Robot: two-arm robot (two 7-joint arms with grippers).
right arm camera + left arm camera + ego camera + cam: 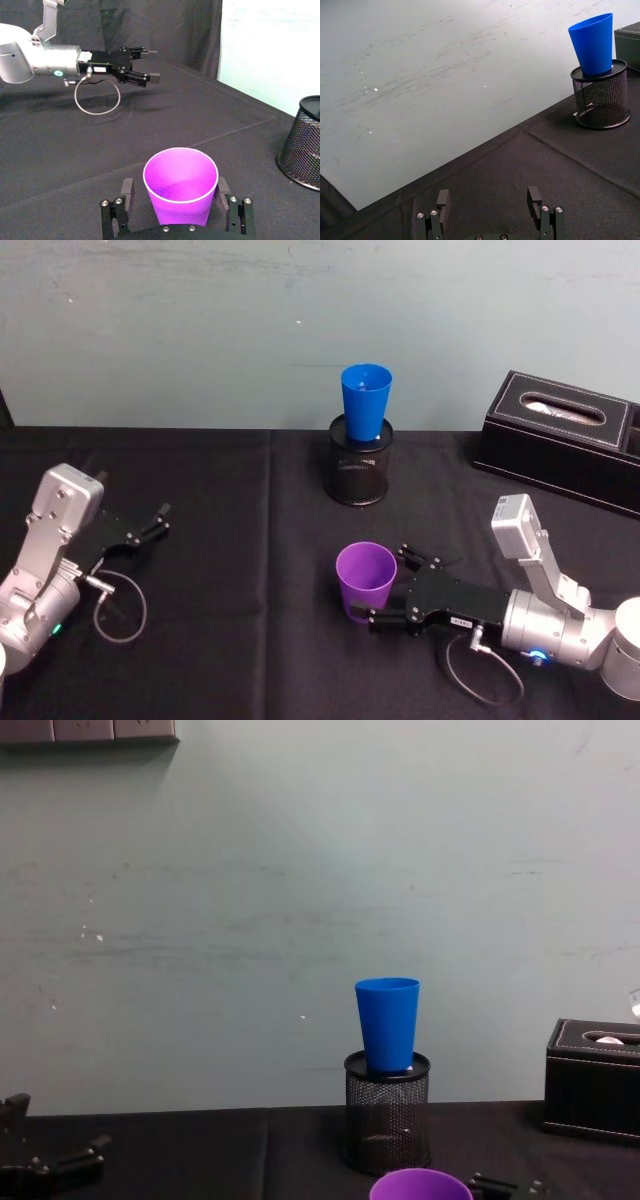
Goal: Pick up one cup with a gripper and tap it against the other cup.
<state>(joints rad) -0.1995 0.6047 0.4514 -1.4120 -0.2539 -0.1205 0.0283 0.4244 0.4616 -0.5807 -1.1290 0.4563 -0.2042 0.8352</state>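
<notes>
Purple cup point(365, 575) stands upright on the black cloth point(230, 640), front-centre, rim up, long axis vertical. R gripper point(386, 588) straddles its lower half, jaws apart w/ a gap on one side, so not clamped yet, I'd say. Wall's tapered: weak pinch & it may slip on the lift. Blue cup point(366, 400) sits upright, loose on the upturned mesh pen holder point(360, 480) at the back; a hard tap could topple it. L gripper point(155, 523) parked far left, jaws wide.
</notes>
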